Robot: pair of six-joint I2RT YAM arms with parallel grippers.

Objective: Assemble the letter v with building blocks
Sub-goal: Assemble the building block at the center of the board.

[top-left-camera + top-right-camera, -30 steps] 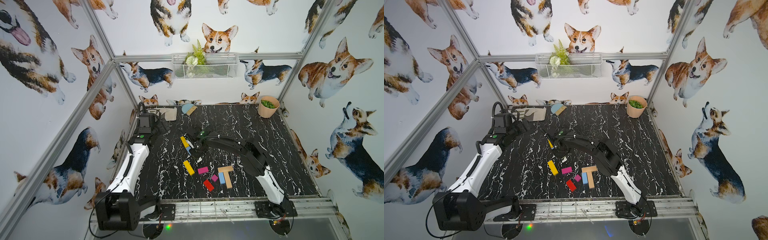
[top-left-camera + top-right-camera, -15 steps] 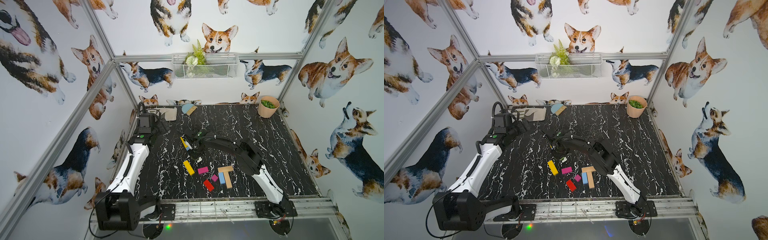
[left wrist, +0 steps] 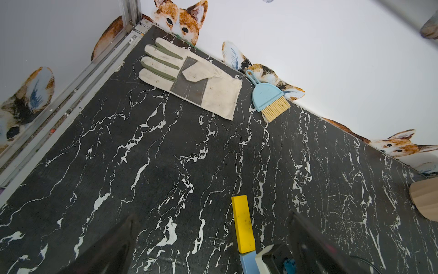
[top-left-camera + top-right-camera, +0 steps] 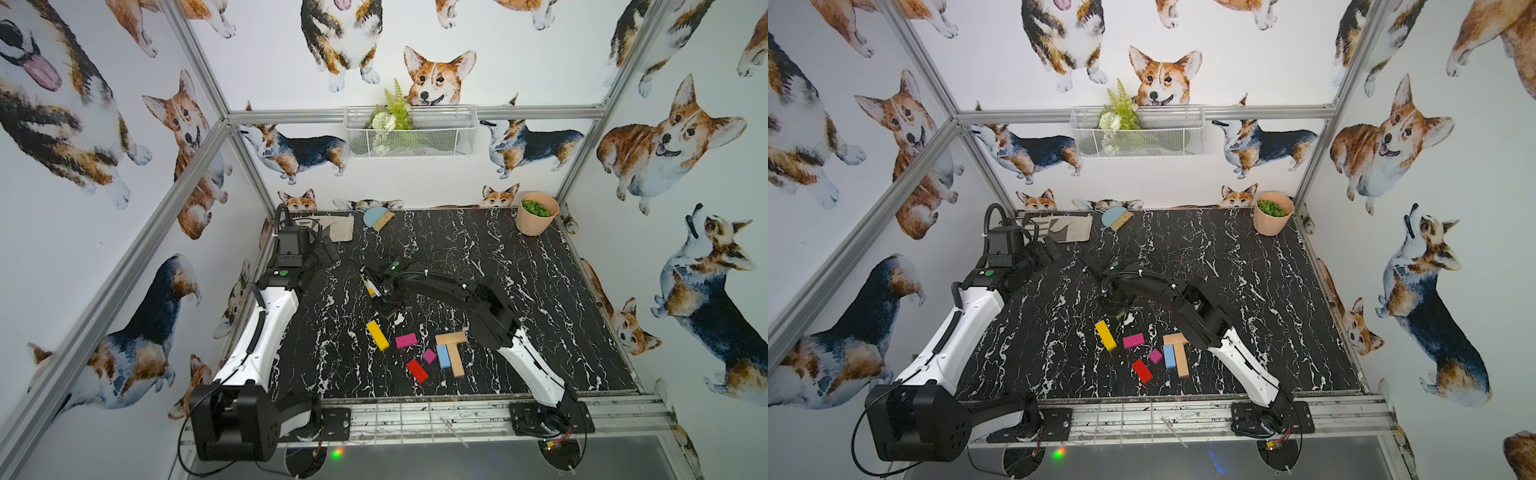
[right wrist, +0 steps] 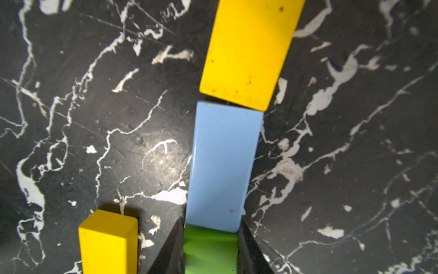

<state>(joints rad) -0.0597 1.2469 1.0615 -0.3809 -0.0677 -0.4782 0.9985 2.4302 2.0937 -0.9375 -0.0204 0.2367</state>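
Two yellow blocks [image 4: 377, 335] [image 5: 248, 52]. Two light blue blocks [image 4: 443, 356] [image 5: 222, 166]. Two magenta blocks [image 4: 405, 340] [image 4: 429, 355], one long, one stub. Two tan blocks [image 4: 451, 338] [image 4: 457, 362]. One red block [image 4: 417, 370]. One green block [image 5: 209, 249]. Sum: ten. One work glove [image 3: 189, 78]. One hand brush [image 3: 267, 97]. One pot [image 4: 536, 224]. One wire basket [image 4: 436, 137]. Two robot arms [image 4: 266, 332] [image 4: 478, 299].

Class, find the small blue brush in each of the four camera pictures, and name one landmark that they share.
In a top view: small blue brush at the far edge of the black marble table, beside the glove.
In a top view: same place, beside the glove.
Left wrist: near the wall, beside the glove's cuff.
Right wrist: not in it.
Shared landmark: the black marble table, in all four.
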